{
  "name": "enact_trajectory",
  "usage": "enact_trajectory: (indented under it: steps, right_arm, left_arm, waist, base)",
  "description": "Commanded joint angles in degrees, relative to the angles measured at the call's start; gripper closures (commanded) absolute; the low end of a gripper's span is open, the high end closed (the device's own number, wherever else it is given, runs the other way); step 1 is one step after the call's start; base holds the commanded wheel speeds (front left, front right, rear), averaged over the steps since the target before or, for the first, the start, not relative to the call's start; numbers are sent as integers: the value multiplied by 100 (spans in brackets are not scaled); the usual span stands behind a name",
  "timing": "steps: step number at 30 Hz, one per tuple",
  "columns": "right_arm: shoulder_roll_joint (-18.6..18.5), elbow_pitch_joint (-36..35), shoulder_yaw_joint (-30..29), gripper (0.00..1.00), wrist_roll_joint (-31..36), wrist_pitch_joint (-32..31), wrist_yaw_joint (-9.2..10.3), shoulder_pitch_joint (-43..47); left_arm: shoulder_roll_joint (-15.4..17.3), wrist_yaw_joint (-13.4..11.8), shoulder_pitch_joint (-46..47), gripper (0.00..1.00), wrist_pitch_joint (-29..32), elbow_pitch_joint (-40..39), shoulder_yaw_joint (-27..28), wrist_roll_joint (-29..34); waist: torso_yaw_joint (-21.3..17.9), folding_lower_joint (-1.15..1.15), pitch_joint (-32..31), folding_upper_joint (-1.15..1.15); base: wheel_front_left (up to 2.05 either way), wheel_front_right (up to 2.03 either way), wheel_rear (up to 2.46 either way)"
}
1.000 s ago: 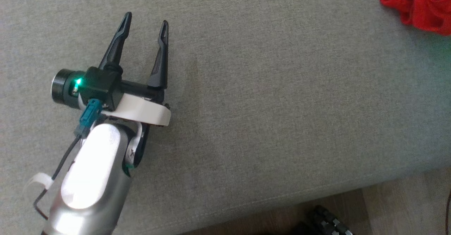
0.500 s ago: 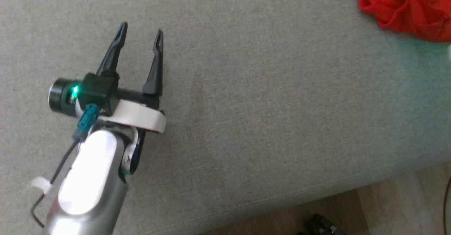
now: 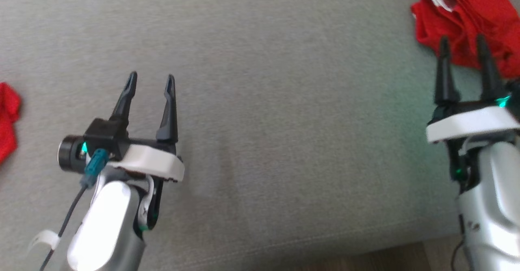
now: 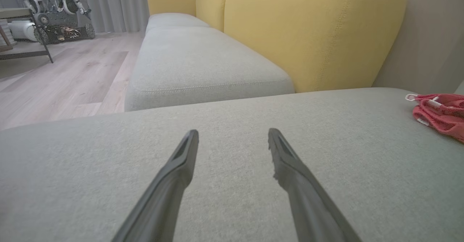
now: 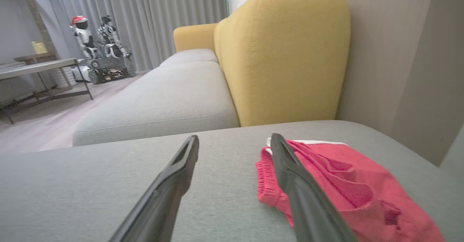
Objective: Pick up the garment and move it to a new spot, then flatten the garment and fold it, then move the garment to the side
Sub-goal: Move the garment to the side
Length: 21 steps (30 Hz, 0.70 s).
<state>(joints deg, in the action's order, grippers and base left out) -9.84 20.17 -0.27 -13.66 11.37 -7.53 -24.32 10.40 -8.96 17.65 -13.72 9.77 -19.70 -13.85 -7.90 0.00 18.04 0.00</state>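
Observation:
The garment [image 3: 459, 17] is a crumpled red piece with white trim, lying on the grey cushion [image 3: 284, 100] at the far right. My right gripper [image 3: 462, 39] is open, its fingertips at the garment's near edge. In the right wrist view the garment [image 5: 348, 184] lies beside and behind the right finger [image 5: 304, 195], and nothing sits between the fingers of the right gripper [image 5: 235, 137]. My left gripper [image 3: 150, 77] is open over bare cushion at the lower left. The left wrist view shows this left gripper [image 4: 233, 132] empty, with the garment [image 4: 440, 113] far to its right.
Another red cloth [image 3: 6, 120] pokes in at the head view's left edge. The cushion's front edge [image 3: 284, 244] runs along the bottom, with wooden floor below. A yellow sofa back [image 5: 286, 53] rises behind the cushion. A low table [image 5: 40, 69] and a parked robot [image 5: 101, 53] stand far off.
The head view has shifted, so the garment sits lower and the left-edge cloth shows. My right gripper has come into view, open, at the garment's near edge. The left gripper stays open.

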Motion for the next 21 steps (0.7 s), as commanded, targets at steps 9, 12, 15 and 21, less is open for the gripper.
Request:
enact_trajectory:
  steps: [9, 12, 15, 21]
  right_arm:
    - [404, -1151, 128, 0, 309, -352, 4, 706]
    - [472, -1330, 148, 0, 372, -452, 4, 934]
    - [515, -1451, 167, 0, 409, -531, 4, 1156]
    - [576, -1715, 186, 0, 468, -687, 4, 1637]
  left_arm:
    - [100, -99, -212, 0, -85, -79, 370, -179]
    - [135, -105, -319, 0, -96, -60, 427, -223]
    - [162, -99, -450, 0, -104, -31, 455, -258]
    - [191, -124, -780, 0, -114, -30, 447, -278]
  waist:
    - [601, 0, -470, 0]
    - [655, 0, -620, 0]
    - [662, 0, -786, 0]
    - [618, 0, -1123, 0]
  base:
    - [0, 0, 0]
    - [0, 0, 0]
    - [0, 0, 0]
    - [0, 0, 0]
